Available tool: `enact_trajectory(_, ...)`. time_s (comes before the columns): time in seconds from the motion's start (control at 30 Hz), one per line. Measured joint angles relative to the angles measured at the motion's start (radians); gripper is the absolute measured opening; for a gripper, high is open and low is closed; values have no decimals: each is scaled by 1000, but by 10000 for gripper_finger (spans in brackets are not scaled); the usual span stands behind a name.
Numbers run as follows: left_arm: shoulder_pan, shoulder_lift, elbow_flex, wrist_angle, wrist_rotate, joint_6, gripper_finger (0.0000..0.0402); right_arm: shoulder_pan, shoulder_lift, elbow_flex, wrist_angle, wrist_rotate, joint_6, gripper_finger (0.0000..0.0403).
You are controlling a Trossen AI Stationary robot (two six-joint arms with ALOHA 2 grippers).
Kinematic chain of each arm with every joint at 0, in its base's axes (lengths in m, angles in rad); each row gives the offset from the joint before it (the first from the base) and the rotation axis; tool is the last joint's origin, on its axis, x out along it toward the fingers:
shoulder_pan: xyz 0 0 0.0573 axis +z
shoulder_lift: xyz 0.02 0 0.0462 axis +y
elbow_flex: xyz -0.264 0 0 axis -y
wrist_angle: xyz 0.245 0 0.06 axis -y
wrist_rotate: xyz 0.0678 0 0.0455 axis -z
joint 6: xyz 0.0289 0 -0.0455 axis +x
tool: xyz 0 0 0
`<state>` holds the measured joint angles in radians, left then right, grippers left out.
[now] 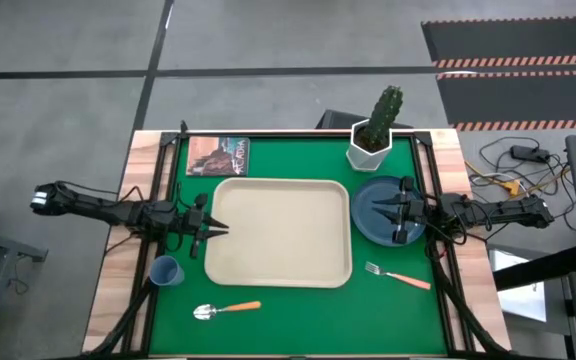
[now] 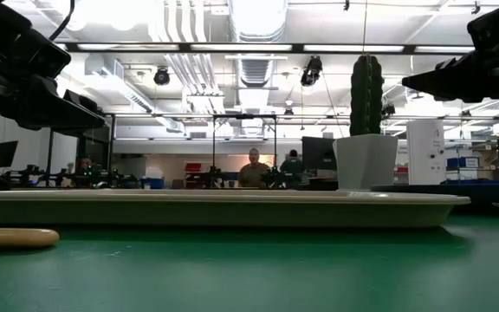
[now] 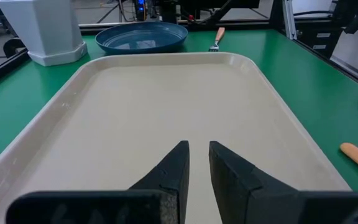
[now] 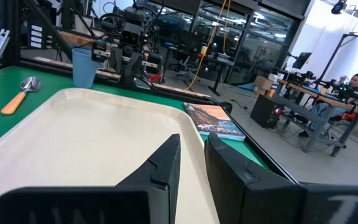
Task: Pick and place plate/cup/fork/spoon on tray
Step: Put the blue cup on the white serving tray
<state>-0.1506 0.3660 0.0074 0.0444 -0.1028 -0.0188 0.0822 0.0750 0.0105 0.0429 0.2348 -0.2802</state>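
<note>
The cream tray (image 1: 280,232) lies flat in the middle of the green table. The dark slate-blue plate (image 1: 368,222) rests on the table off the tray's right side. The light-blue cup (image 1: 165,270) stands by the tray's near left corner. The spoon (image 1: 226,309) lies near the front edge and the fork (image 1: 398,275) at the near right. My left gripper (image 1: 223,229) hangs slightly open above the tray's left rim, pointing right; the left wrist view (image 3: 197,149) shows it too. My right gripper (image 1: 376,209) hangs slightly open above the plate, pointing left, and also shows in the right wrist view (image 4: 191,143).
A white pot with a cactus (image 1: 373,140) stands behind the plate at the far right. A book with a brown picture cover (image 1: 218,155) lies at the far left. Wooden strips edge the table on both sides. People sit in the room behind (image 2: 251,169).
</note>
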Motion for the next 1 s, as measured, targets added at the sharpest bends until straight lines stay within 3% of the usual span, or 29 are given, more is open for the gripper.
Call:
enact_trajectory(0.57,0,-1,0,22,-59,-35,44,0,0,0,7,2,-26,63)
enact_trajectory(0.73,0,3,0,202,-63,-284,44,0,0,0,31,5,-33,63)
enact_trajectory(0.83,0,3,0,330,-63,-282,44,0,0,0,35,4,15,63)
enact_trajectory(1.0,0,3,0,515,-63,-247,44,0,0,0,40,2,289,63)
